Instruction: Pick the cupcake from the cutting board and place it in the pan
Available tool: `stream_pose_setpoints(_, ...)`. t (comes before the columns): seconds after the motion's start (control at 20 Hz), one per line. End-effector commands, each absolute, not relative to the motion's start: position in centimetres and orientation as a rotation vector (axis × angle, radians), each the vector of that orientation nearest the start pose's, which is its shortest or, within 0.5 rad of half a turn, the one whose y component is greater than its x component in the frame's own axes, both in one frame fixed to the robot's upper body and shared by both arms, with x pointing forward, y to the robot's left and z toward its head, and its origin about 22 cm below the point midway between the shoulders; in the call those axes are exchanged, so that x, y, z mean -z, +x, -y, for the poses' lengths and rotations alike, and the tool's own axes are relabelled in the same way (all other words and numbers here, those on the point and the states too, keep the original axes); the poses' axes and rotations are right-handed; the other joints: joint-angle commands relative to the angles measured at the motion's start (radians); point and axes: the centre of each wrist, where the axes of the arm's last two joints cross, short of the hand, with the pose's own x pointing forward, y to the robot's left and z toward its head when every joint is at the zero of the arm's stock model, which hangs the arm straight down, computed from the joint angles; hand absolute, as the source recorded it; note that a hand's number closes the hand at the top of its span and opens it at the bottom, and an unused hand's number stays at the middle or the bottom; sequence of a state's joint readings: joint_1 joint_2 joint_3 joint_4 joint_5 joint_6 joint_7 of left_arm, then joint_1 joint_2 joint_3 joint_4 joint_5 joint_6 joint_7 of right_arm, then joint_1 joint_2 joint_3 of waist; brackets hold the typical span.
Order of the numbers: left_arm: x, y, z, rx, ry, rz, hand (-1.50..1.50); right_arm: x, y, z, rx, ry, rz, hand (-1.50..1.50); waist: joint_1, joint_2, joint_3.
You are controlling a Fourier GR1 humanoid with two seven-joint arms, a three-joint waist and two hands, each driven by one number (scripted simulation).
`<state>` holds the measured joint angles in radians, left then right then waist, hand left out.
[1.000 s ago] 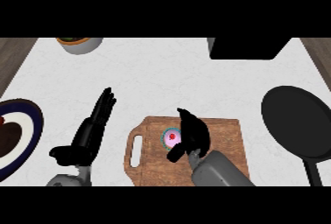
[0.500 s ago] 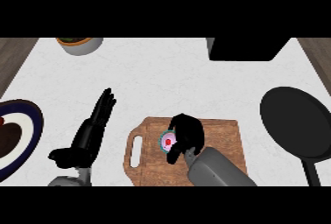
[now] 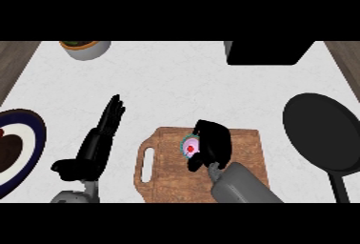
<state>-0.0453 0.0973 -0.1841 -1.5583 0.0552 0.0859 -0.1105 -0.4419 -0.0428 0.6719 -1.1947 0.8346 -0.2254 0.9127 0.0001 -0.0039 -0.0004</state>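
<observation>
Well, the white tabletop (image 3: 175, 81) carries everything, and the biggest piece that matters is the black pan (image 3: 320, 133), lying at the right side with its handle pointing back toward the robot. Left of it, apart from it by a strip of bare surface, is the wooden cutting board (image 3: 172, 177), its handle slot on the far side from the pan. Further left, off the board, the left hand (image 3: 98, 143) rests with its fingers straight and together, holding nothing. The right hand (image 3: 216, 145) is over the middle of the board, fingers and thumb curled round the cupcake (image 3: 189, 147), which peeks out on the hand's left side: pink top, red dot, teal wrapper. Whether it has left the wood I cannot tell. What the coming move turns on, I would say, is that the pan lies straight to the right of this hand, on its own side and much nearer to it than to the left hand, so the carry should run sideways to the right over the board's edge.
</observation>
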Motion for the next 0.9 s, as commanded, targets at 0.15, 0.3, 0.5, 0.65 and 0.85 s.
stream_pose_setpoints(0.15,1.0,24.7,-20.4,0.125,-0.06,1.688,0.0,-2.8,31.1,8.8,-0.707,-1.079,1.009,1.5,-0.005,0.003,0.0)
stream_pose_setpoints(0.3,-0.3,24.7,-20.6,0.125,-0.044,1.701,0.0,-3.6,31.6,8.3,-0.612,-1.249,1.052,1.5,-0.005,-0.001,0.0)
stream_pose_setpoints(0.5,-1.8,25.0,-20.7,0.125,-0.054,1.693,0.0,-4.7,29.7,8.1,-0.504,-1.345,1.173,1.5,-0.014,-0.005,0.0)
stream_pose_setpoints(0.65,-1.5,24.6,-21.0,0.124,-0.038,1.692,0.0,-6.5,30.0,8.1,-0.365,-1.349,1.229,1.5,-0.008,-0.003,0.0)
stream_pose_setpoints(0.85,0.3,23.3,-20.7,0.133,-0.041,1.682,0.0,-8.5,30.5,11.8,-0.221,-1.351,1.202,1.5,-0.013,-0.002,0.0)
